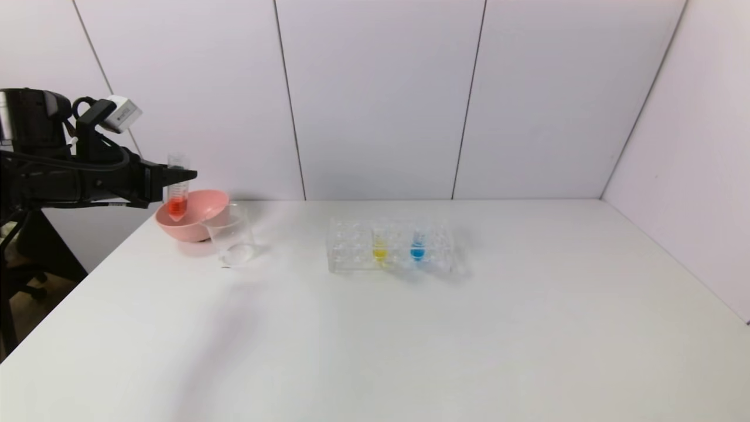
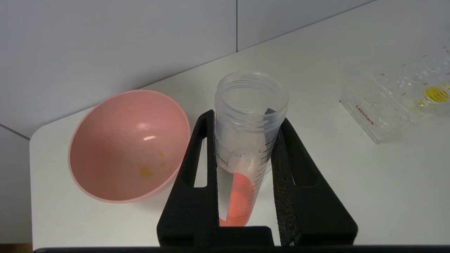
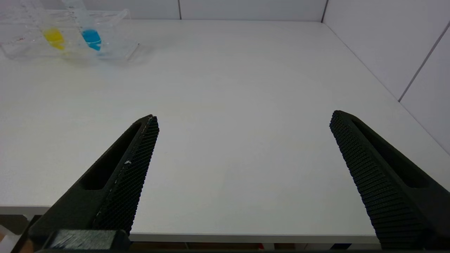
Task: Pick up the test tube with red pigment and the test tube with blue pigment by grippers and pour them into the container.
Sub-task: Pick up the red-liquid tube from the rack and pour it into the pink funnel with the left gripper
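My left gripper is clamped on the red tube, holding it upright above the tabletop's far left corner, over the near rim of the pink bowl and just beside the beaker. The tube is clear ribbed plastic with printed graduations and a threaded open mouth; red-orange liquid fills roughly its lower third. The bowl is smooth, round and holds a few yellow specks. The beaker is clear, straight-sided, and I see nothing in it. Mid-tabletop, the clear multi-hole rack holds the blue tube and a yellow tube upright, side by side. My right gripper hangs wide open over the near right edge, its textured black fingers holding nothing.
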`<control>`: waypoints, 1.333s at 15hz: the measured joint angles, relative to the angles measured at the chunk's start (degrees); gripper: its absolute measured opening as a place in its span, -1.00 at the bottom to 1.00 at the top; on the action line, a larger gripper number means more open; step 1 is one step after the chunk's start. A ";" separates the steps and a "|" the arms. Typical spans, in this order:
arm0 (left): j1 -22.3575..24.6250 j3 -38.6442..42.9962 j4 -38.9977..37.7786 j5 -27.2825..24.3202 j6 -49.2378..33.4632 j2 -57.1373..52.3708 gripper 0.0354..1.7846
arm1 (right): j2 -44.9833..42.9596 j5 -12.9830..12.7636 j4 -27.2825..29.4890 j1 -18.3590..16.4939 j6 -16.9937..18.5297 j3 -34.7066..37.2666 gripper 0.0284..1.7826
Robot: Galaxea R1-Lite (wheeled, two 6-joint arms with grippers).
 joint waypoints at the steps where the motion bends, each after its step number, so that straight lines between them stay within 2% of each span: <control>1: 0.00 -1.05 1.80 -0.04 1.19 0.00 -0.52 | 0.00 0.00 0.02 0.00 0.00 0.00 0.99; 9: 0.85 -8.87 16.38 -0.12 8.85 0.43 -0.52 | 0.00 0.00 0.02 0.00 0.00 0.00 0.99; 15: 1.89 -22.71 37.80 0.05 25.20 3.75 -0.52 | 0.00 0.00 0.00 0.00 0.00 0.00 0.99; 20: 1.84 -25.89 40.14 0.24 29.39 5.44 -0.52 | 0.00 0.00 0.00 0.00 0.00 0.00 0.99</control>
